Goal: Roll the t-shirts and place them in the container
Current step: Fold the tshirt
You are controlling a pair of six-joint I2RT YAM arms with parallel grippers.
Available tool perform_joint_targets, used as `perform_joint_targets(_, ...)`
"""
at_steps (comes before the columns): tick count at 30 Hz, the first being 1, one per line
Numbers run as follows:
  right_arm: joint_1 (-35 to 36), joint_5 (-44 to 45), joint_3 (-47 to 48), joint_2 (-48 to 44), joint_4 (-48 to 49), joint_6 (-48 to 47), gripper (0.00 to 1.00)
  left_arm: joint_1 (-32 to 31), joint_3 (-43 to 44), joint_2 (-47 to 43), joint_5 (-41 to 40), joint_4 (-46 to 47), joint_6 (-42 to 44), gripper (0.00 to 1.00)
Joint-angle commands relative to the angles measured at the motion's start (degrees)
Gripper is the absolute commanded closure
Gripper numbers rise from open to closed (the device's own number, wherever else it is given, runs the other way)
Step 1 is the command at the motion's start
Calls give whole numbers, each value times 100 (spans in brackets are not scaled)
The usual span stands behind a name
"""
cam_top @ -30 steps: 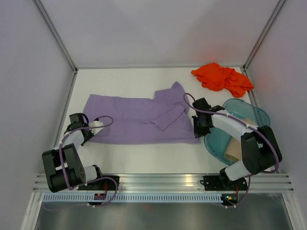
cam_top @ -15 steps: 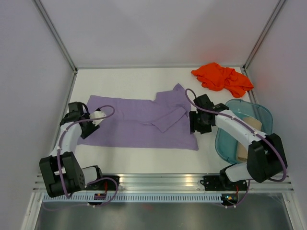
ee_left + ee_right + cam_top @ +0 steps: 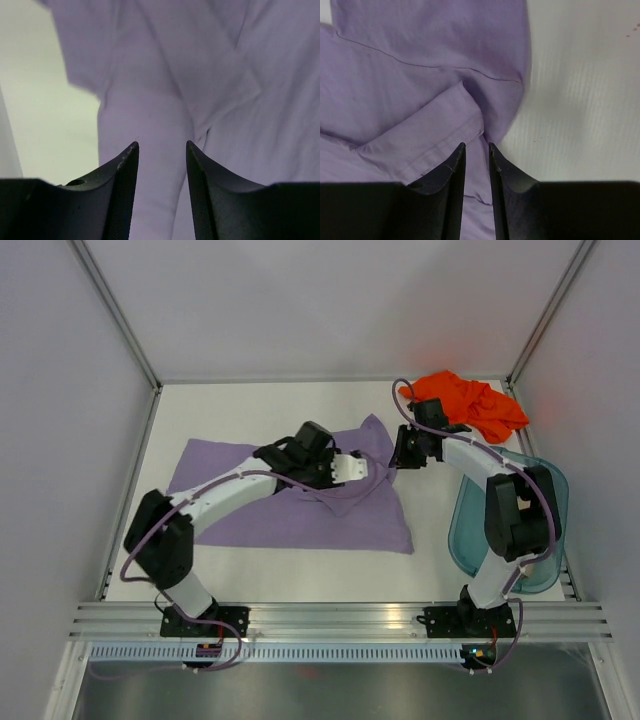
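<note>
Left hand [image 3: 160, 145] parted over lavender t-shirt [image 3: 345, 525]; right hand [image 3: 476, 146] narrower.

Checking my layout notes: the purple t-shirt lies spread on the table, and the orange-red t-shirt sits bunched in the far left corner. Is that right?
Not quite: the orange-red t-shirt sits bunched in the far right corner, not the left, as the top external view shows. The purple t-shirt does lie spread on the table.
</note>
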Motion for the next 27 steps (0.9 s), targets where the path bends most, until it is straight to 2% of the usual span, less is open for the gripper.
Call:
perform_joint_targets(1,61,-422,271,251,547,68,68,-654,416,927,-215,249,1,52)
perform_joint_targets(6,52,-395,227,568,671,7,66,-1208,645,1648,-162,345,230,51)
perform_joint_targets(14,43,-421,219,832,679,59,68,-1235,803,2229,-442,346,134,54)
perform_joint_targets(17,43,-579,192,876,732,86,73,-1227,812,2317,-583,363,99,60)
perform_joint_targets(21,43,-597,210,832,706,86,87,-1218,865,2256,-628,354,20,69)
perform_joint_targets(25,43,-518,236,718,662,59,94,-1209,821,2185,-654,337,-7,71)
perform_joint_targets(27,43,-509,245,674,636,59,97,-1174,838,2212,-742,346,-51,80)
